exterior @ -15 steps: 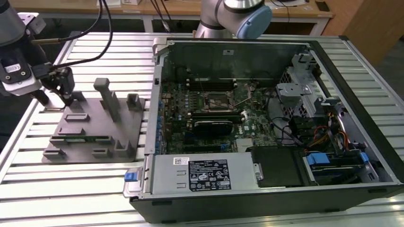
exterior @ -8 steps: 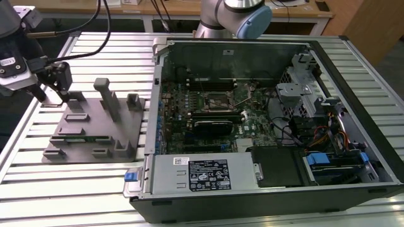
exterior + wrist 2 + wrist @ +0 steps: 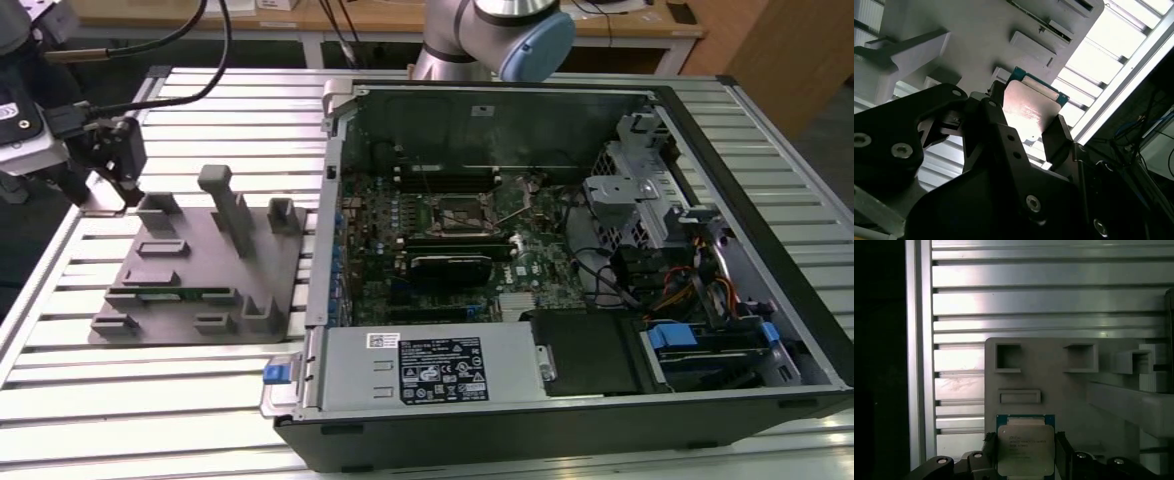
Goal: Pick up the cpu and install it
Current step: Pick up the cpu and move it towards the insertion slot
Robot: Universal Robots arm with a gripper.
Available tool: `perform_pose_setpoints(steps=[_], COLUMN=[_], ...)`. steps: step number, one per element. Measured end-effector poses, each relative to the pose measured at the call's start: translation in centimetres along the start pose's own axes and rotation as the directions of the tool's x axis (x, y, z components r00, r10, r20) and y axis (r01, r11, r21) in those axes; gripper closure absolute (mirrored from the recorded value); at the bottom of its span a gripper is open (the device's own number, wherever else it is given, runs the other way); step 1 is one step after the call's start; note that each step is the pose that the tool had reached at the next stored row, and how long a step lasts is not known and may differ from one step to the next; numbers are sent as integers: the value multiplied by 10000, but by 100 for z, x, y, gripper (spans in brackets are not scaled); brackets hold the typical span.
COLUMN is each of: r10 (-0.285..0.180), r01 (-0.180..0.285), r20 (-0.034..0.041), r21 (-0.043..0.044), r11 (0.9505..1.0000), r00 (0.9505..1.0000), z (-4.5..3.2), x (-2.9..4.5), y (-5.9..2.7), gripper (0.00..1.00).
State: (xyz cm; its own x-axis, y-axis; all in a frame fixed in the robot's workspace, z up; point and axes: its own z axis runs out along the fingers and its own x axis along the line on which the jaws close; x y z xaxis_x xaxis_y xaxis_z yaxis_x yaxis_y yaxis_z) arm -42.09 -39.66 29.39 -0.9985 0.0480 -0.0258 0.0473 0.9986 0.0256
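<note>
The cpu (image 3: 1025,450) is a flat square chip with a silvery top and a green rim. It sits between the black fingers (image 3: 989,444) of my gripper (image 3: 1025,446), over the corner of the grey fixture plate (image 3: 1054,380). In the second wrist view the cpu (image 3: 1031,107) has a finger (image 3: 1056,132) against each of two opposite sides, so the gripper (image 3: 1026,122) is shut on it. In the exterior view the gripper (image 3: 118,195) hangs at the far corner of the fixture plate (image 3: 187,275), on that view's left. The motherboard's socket (image 3: 461,212) lies open inside the computer case.
The open computer case (image 3: 320,230) lies on the slatted aluminium table (image 3: 134,400), to the exterior view's right of the fixture. Upright grey blocks (image 3: 224,205) rise from the fixture. Cables and a drive cage (image 3: 641,200) crowd the case's right side.
</note>
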Motion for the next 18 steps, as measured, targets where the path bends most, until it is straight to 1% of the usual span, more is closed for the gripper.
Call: perform_pose_setpoints(steps=[18], r10=[0], r01=[0], r20=[0], r21=[1], r11=[10000], r00=[10000], z=[-327], x=[-8], y=[13], gripper=[45])
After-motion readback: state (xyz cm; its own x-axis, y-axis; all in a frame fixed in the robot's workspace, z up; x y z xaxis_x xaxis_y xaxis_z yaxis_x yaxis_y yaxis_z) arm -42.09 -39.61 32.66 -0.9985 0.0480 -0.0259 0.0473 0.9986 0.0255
